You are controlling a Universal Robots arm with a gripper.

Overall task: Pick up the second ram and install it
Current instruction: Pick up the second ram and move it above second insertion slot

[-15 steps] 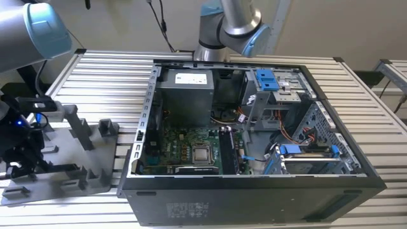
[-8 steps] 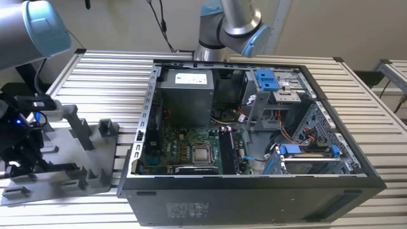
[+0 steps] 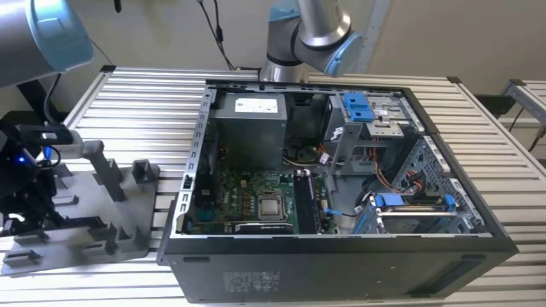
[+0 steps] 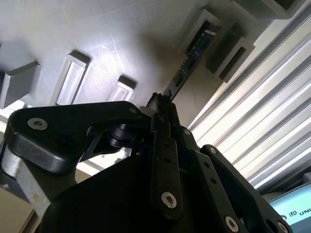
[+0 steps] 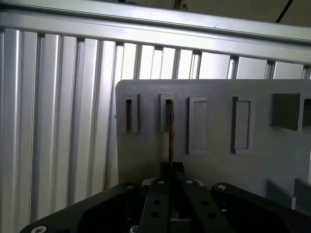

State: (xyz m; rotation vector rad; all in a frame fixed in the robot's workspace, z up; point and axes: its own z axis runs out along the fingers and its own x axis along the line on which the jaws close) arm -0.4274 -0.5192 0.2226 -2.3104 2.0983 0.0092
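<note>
- Gripping the middle of the second ram [image 5: 170, 130] between the closed jaws of the gripper [image 5: 172, 168].
- Lodged edge-on in a slot of the grey tray [image 5: 214, 165], far end between raised posts.
- Placed at the exterior view's left on the slatted table [image 3: 128, 96], beside the open computer case [image 3: 341, 262].

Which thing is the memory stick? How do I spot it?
Find the grey tray on the slatted table. The second ram stands on it edge-on, in the gripper. Unlike the grey posts around it, it is a thin, dark circuit-board strip.
</note>
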